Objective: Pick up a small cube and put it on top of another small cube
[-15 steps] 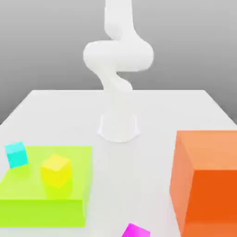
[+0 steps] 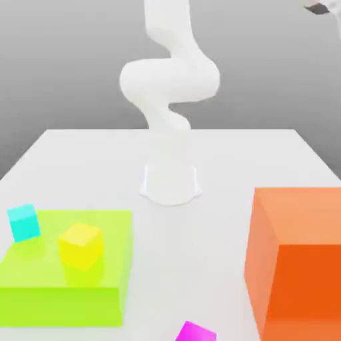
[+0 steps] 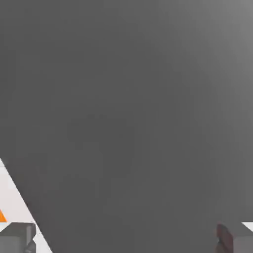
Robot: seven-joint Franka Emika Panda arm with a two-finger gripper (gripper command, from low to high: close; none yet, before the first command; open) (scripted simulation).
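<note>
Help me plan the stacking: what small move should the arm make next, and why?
Probably bring the hand down toward the table and search for the purple cube. The gripper is open with nothing between its fingers, and the hand view looks mostly at grey background past the table edge. The yellow cube sits on the lime-green block, uncovered, so the target waits ready.

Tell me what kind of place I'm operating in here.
It looks like a simulated tabletop test scene rather than a real room: a bare white table against a blank grey backdrop, the white arm mounted on it, and plain colored blocks such as the yellow cube on a lime-green block and a big orange block.
</note>
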